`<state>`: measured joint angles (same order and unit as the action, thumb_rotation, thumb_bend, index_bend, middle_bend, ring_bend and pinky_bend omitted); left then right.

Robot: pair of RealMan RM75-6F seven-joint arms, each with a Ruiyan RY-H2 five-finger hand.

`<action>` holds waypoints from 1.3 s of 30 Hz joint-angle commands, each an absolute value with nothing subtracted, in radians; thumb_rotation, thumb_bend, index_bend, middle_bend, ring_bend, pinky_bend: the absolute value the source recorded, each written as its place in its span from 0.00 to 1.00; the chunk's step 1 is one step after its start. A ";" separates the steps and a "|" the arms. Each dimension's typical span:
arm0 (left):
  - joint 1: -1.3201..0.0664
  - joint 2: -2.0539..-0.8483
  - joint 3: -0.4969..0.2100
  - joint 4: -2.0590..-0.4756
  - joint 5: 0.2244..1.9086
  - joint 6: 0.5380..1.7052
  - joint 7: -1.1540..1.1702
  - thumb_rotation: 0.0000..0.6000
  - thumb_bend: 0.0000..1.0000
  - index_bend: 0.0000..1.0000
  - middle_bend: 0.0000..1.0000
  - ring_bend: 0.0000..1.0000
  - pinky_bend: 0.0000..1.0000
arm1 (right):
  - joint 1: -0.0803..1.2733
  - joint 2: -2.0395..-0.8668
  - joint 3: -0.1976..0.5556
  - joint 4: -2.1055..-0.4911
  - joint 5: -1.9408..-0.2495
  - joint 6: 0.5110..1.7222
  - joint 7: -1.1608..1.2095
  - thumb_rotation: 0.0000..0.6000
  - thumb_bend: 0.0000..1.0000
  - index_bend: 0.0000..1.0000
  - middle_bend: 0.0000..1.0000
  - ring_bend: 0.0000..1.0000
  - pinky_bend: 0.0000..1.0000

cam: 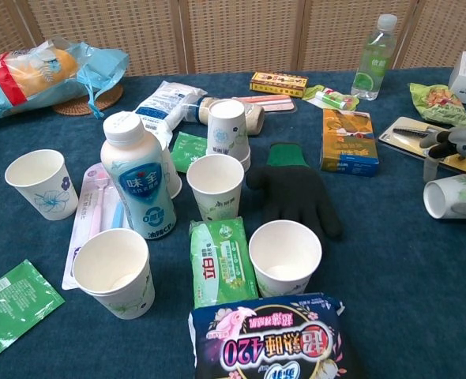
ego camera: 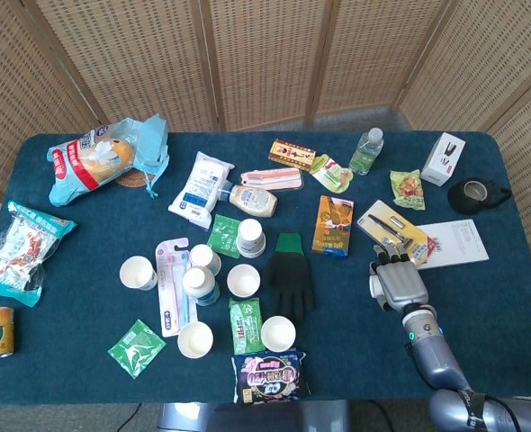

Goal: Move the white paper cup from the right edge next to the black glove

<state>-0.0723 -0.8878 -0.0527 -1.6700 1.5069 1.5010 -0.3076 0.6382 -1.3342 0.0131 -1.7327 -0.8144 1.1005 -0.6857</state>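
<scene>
The white paper cup (cam: 452, 196), printed with green leaves, lies on its side at the right edge of the chest view, mouth facing left. My right hand (cam: 460, 142) reaches over it from the right with fingers curled down around it. From the head view the right hand (ego camera: 398, 283) covers most of the cup. The black glove (ego camera: 290, 277) with a green cuff lies flat mid-table, well left of the hand; the chest view also shows the black glove (cam: 296, 193). My left hand is almost out of sight, with only a fingertip showing at the left edge of the head view.
Several upright paper cups (cam: 285, 254) and a milk bottle (cam: 138, 188) stand left of the glove. An orange box (cam: 348, 140) lies between glove and hand. A yellow box (ego camera: 393, 231) and a white sheet (ego camera: 454, 243) lie just beyond the hand.
</scene>
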 commanded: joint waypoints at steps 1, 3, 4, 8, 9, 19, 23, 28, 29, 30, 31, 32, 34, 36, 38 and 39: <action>-0.072 -0.888 -0.053 -1.669 1.507 1.502 -0.309 1.00 0.41 0.00 0.05 0.06 0.01 | 0.631 -1.330 0.015 -1.732 -0.826 1.103 -0.671 1.00 0.39 0.40 0.00 0.00 0.00; -0.072 -0.889 -0.053 -1.666 1.507 1.502 -0.311 1.00 0.41 0.00 0.05 0.06 0.01 | 0.627 -1.323 0.015 -1.735 -0.835 1.106 -0.665 1.00 0.39 0.40 0.00 0.00 0.00; -0.072 -0.889 -0.053 -1.665 1.508 1.503 -0.313 1.00 0.41 0.00 0.05 0.06 0.01 | 0.624 -1.319 0.016 -1.739 -0.838 1.107 -0.658 1.00 0.39 0.40 0.00 0.00 0.00; -0.072 -0.891 -0.053 -1.661 1.510 1.503 -0.318 1.00 0.41 0.00 0.05 0.06 0.01 | 0.614 -1.295 0.025 -1.766 -0.851 1.095 -0.612 1.00 0.39 0.40 0.00 0.00 0.00; -0.073 -0.891 -0.053 -1.660 1.511 1.503 -0.319 1.00 0.41 0.00 0.05 0.06 0.01 | 0.610 -1.287 0.031 -1.780 -0.852 1.087 -0.588 1.00 0.39 0.40 0.00 0.00 0.00; -0.072 -0.898 -0.052 -1.644 1.507 1.501 -0.333 1.00 0.41 0.00 0.05 0.06 0.01 | 0.583 -1.159 0.113 -1.884 -0.923 0.940 -0.239 1.00 0.39 0.40 0.00 0.00 0.00; -0.068 -0.898 -0.053 -1.639 1.503 1.504 -0.339 1.00 0.41 0.00 0.05 0.06 0.01 | 0.571 -1.125 0.149 -1.887 -0.978 0.858 -0.055 1.00 0.39 0.40 0.00 0.00 0.00; -0.067 -0.898 -0.052 -1.639 1.501 1.504 -0.338 1.00 0.41 0.00 0.05 0.06 0.02 | 0.558 -1.106 0.180 -1.856 -1.071 0.751 0.173 1.00 0.39 0.40 0.00 0.00 0.00; -0.067 -0.898 -0.052 -1.640 1.501 1.504 -0.337 1.00 0.41 0.00 0.05 0.06 0.02 | 0.553 -1.107 0.187 -1.843 -1.099 0.729 0.233 1.00 0.39 0.40 0.00 0.00 0.00; -0.067 -0.897 -0.053 -1.640 1.500 1.504 -0.337 1.00 0.41 0.00 0.05 0.06 0.02 | 0.550 -1.108 0.192 -1.833 -1.120 0.715 0.277 1.00 0.38 0.40 0.00 0.00 0.00; -0.066 -0.897 -0.053 -1.641 1.500 1.505 -0.336 1.00 0.41 0.00 0.05 0.06 0.01 | 0.547 -1.110 0.196 -1.820 -1.141 0.701 0.319 1.00 0.38 0.40 0.00 0.00 0.00; -0.066 -0.896 -0.053 -1.642 1.500 1.506 -0.334 1.00 0.41 0.00 0.05 0.06 0.01 | 0.545 -1.113 0.199 -1.803 -1.170 0.683 0.370 1.00 0.38 0.40 0.00 0.00 0.00; -0.065 -0.895 -0.053 -1.645 1.500 1.507 -0.331 1.00 0.41 0.00 0.05 0.06 0.02 | 0.542 -1.120 0.205 -1.780 -1.212 0.662 0.450 1.00 0.38 0.40 0.00 0.00 0.00; -0.064 -0.893 -0.053 -1.648 1.500 1.509 -0.328 1.00 0.41 0.00 0.05 0.06 0.02 | 0.540 -1.127 0.210 -1.754 -1.263 0.641 0.546 1.00 0.37 0.40 0.00 0.00 0.00; -0.062 -0.891 -0.053 -1.652 1.499 1.512 -0.324 1.00 0.41 0.00 0.05 0.06 0.01 | 0.540 -1.137 0.213 -1.724 -1.315 0.632 0.637 1.00 0.37 0.40 0.00 0.00 0.00; -0.061 -0.890 -0.054 -1.654 1.499 1.513 -0.323 1.00 0.41 0.00 0.05 0.06 0.02 | 0.540 -1.143 0.212 -1.709 -1.339 0.634 0.671 1.00 0.37 0.40 0.00 0.00 0.00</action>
<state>-0.0611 -0.8900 -0.0535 -1.6537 1.4992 1.5131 -0.3228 0.5475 -1.1278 0.1969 -1.7715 -1.2374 0.6736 0.5371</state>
